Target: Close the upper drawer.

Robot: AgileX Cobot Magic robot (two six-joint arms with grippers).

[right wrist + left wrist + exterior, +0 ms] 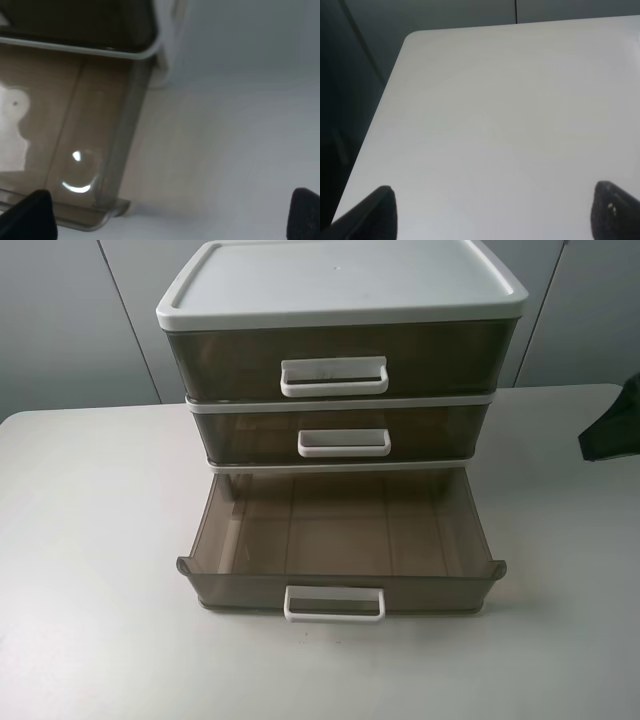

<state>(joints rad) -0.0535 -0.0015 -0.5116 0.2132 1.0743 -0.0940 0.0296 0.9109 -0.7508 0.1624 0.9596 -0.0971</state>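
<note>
A three-drawer cabinet with a white lid (340, 280) stands at the middle back of the table. Its smoky upper drawer (340, 355) with a white handle (334, 377) sits flush with the frame. The middle drawer (340, 432) also sits in. The bottom drawer (340, 540) is pulled far out and is empty. My right gripper (167, 215) is open, well above the table, to the right of the bottom drawer. My left gripper (492, 212) is open over bare table, away from the cabinet, and is out of the exterior high view.
A dark part of the right arm (610, 425) shows at the right edge. The white table (90, 570) has a rounded far-left corner (415, 37). A grey wall stands behind it.
</note>
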